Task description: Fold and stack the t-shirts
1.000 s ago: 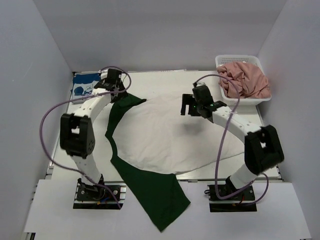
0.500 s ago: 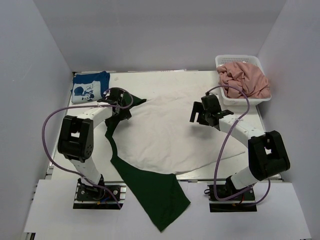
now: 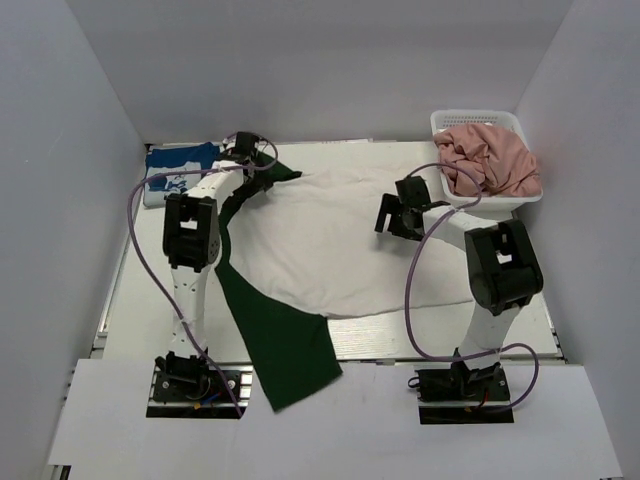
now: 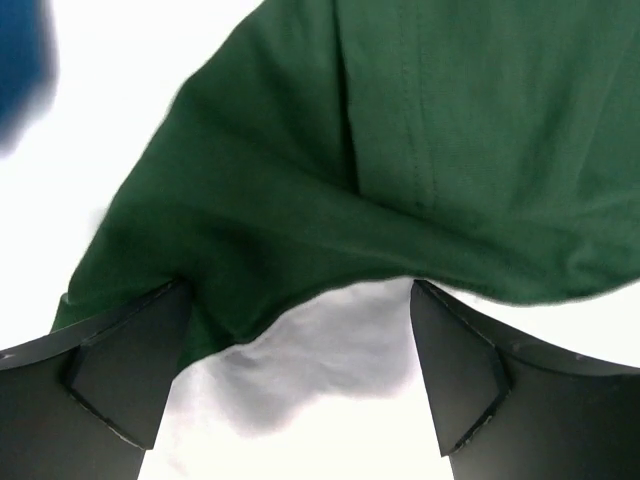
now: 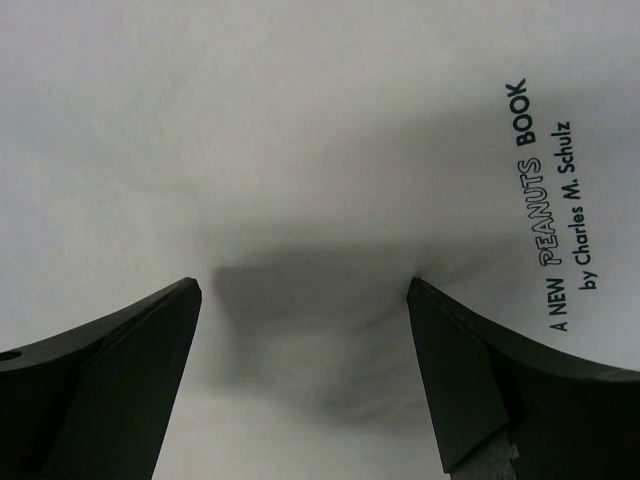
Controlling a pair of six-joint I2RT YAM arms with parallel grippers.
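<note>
- Finds the left hand [image 3: 243, 150] stretched to the back left of the table [image 3: 390, 155], just beside the folded blue t-shirt [image 3: 175, 170]; 0.5 s ago, hovered nearer, mid-left.
- Shows the white t-shirt's green sleeves dragged along with it: upper one now up by the blue t-shirt, lower one drawn back but still reaching past the table's near edge.
- Shows that hand's fingers spread wide in the wrist view, with green cloth just ahead brushing 1 tip and nothing clamped.
- Places the right hand [image 3: 390, 213] over the spread white t-shirt [image 3: 320, 250], shifted a little left and back, fingers wide apart and gripping nothing, with the Peanuts print beneath.
- Leaves the white basket [image 3: 480, 117] of pink garments [image 3: 490, 155] as before at the back right.
- Suggests, as a judgement, straightening the green-sleeved white shirt rather than folding yet: 1 shirt folded, 1 spread, more waiting.
</note>
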